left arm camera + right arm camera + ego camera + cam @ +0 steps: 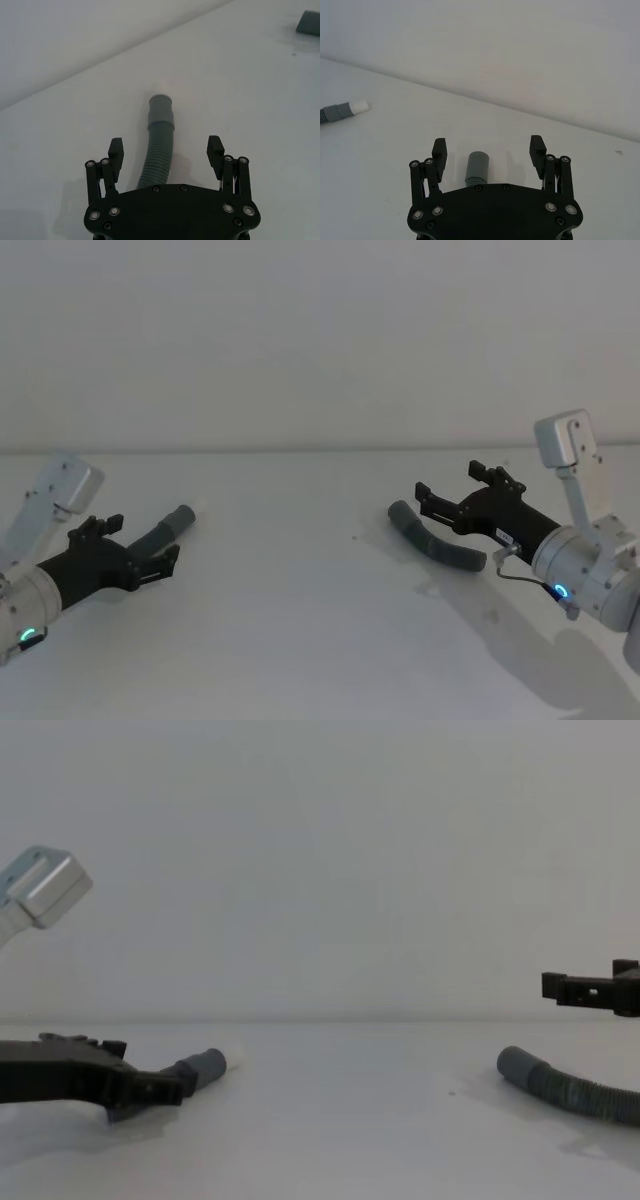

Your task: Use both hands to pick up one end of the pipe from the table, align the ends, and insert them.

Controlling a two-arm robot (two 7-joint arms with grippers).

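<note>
Grey ribbed flexible plastic pipe [159, 150]: lies on the plain white tabletop [300, 620]. Its whitish-tipped smooth cuff [161, 107] sits just ahead of your left tool [140, 540], whose black fingers stand apart astride the ribbed body. The other smooth cuff [477, 164] lies between the spread fingers of your right tool [489, 148], which hovers above it.

Left gripper [140, 543], right gripper [452, 485]: black, skeletal, hinged fingers [114, 159], squared tips, silver screw heads [114, 211] at pivots. Wrists [585, 575] silver-grey, rounded; green-blue light ring [560, 592] on each wrist. Boxy silver bracket [568, 440] above each wrist. Thin grey cable [522, 578] beside right wrist.
</note>
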